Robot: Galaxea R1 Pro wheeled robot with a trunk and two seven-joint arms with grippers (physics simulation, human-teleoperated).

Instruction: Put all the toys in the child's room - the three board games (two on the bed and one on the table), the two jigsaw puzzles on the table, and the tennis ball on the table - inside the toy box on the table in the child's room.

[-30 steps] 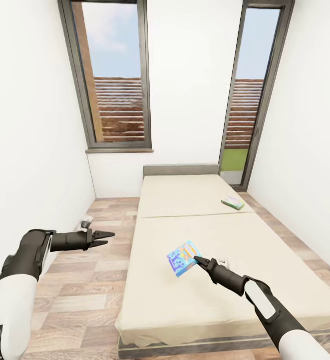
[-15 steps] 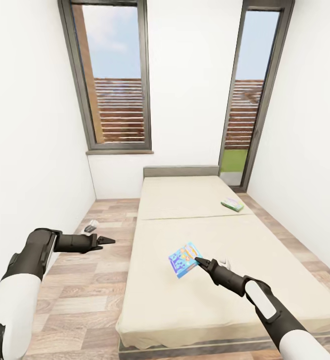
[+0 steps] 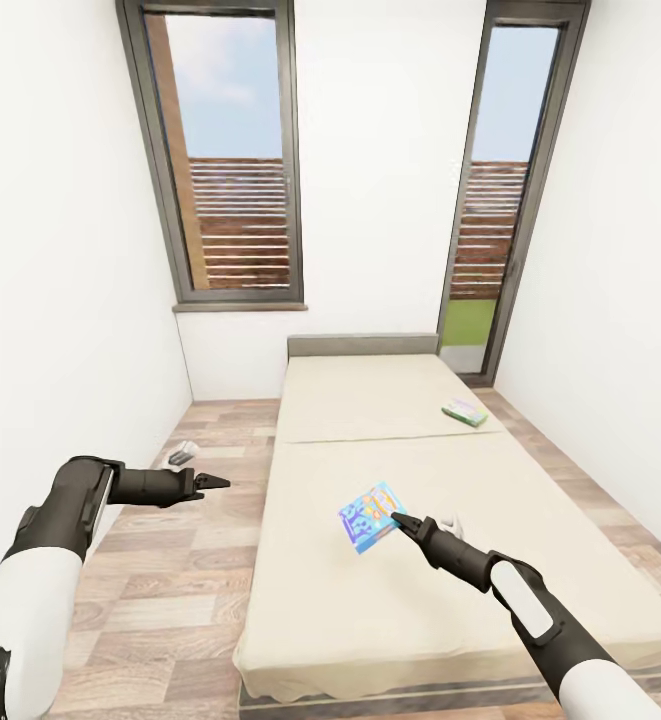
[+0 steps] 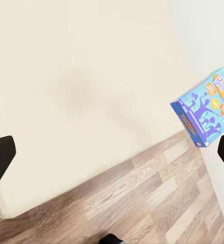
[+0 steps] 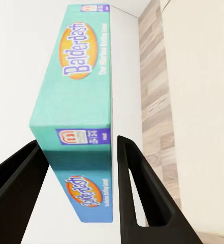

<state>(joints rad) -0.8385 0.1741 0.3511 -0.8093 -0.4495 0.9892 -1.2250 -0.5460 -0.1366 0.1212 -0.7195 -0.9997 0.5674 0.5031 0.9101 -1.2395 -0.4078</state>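
My right gripper (image 3: 398, 520) is shut on the edge of a mostly blue board game (image 3: 368, 516), holding it tilted above the near mattress of the bed (image 3: 370, 400). The right wrist view shows its fingers either side of the teal box edge (image 5: 81, 101). A second board game (image 3: 465, 411), white, green and yellow, lies flat near the right edge of the far mattress. Left of the bed, my left gripper (image 3: 215, 482) hangs open over the plank floor, holding nothing. Its wrist view catches the held blue board game (image 4: 205, 114) beyond the bed's edge. The table and toy box are out of view.
White walls close in on both sides of the narrow room. A tall window (image 3: 232, 160) and a glazed door (image 3: 490, 200) stand behind the headboard. A small grey part sticks out from my left gripper's wrist. A floor strip runs left of the bed.
My left gripper has dropped a little and its wrist has turned. The right gripper still holds the blue board game in about the same spot.
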